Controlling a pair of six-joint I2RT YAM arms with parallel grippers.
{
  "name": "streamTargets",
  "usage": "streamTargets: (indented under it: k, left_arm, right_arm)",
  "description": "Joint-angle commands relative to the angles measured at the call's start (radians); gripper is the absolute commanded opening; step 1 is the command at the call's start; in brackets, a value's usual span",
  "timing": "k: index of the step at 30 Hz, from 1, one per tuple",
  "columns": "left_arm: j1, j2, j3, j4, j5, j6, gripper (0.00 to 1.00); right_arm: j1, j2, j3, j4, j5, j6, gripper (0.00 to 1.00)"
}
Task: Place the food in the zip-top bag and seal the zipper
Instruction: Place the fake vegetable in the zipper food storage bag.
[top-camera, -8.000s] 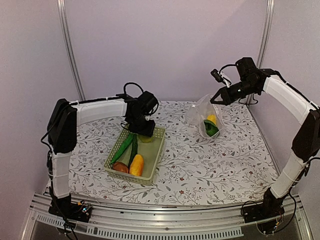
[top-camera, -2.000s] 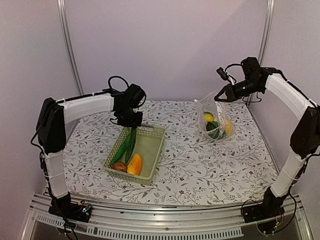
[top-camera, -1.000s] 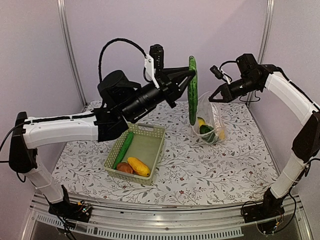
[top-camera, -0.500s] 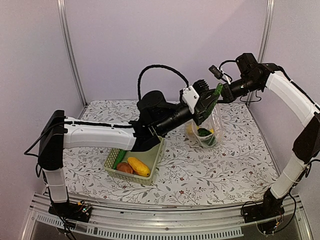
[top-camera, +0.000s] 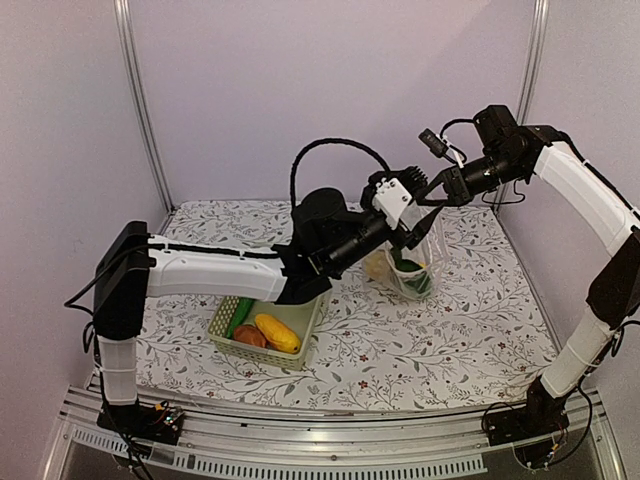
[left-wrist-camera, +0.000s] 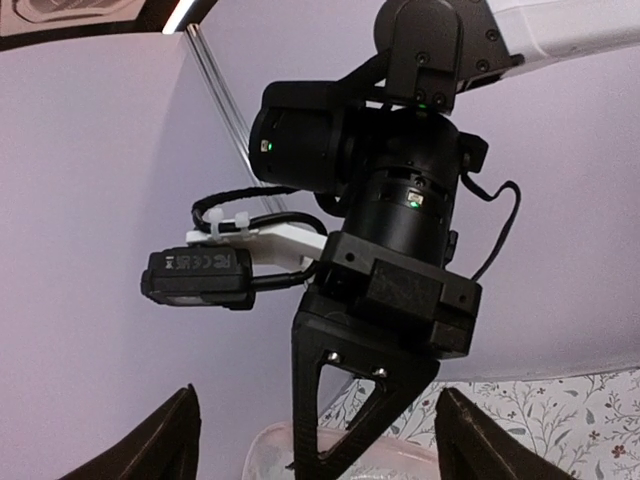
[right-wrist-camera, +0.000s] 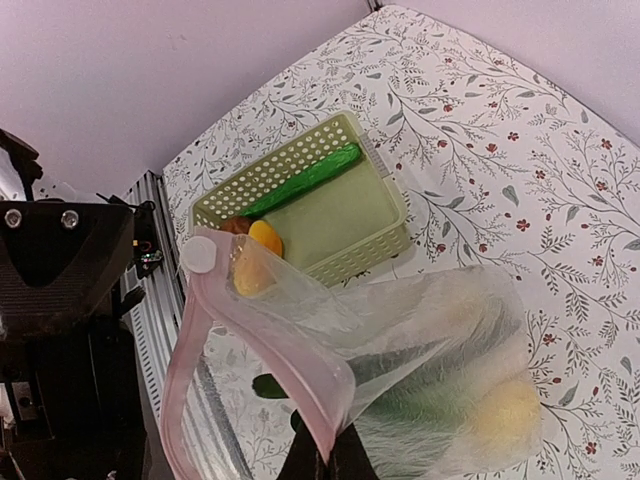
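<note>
Top view: even, soft overhead light, with a lilac cast on the back wall (top-camera: 330, 90). Faint, diffuse shadows fall on the tabletop (top-camera: 440, 330) under the basket (top-camera: 310, 335) and the left arm (top-camera: 210, 272). The picture is slightly soft throughout, with no glare.

Left wrist view: a strip light (left-wrist-camera: 185, 12) in the upper-left corner is blown out. The right wrist housing (left-wrist-camera: 400, 200) reads near black against the wall (two green indicator lights glow on it). The camera's own fingers (left-wrist-camera: 165, 445) at the bottom edge are dark and blurred.

Right wrist view: the tabletop is bright and sharp. The zip-top bag (right-wrist-camera: 420, 340) is close to the lens and a little soft, with a pale sheen on its folds. The left edge is underexposed.
</note>
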Motion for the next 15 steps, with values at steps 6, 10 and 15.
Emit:
streamTargets:
  k: [6,10,15]
  left_arm:
    - [-0.068,-0.128,-0.011,-0.025,-0.097,0.056,0.82]
    - [-0.072,-0.208,-0.058,-0.059,-0.116,-0.046,0.82]
    - [-0.073,-0.290,-0.144,-0.136,-0.167,-0.102,0.82]
  right_arm:
    - [0.004,0.017,0.037,0.024,0.022,0.020,0.00]
    - [-0.006,0.048,0.065,0.022,0.042,0.021,0.00]
    - [-0.040,0.081,0.101,0.033,0.071,0.036,0.00]
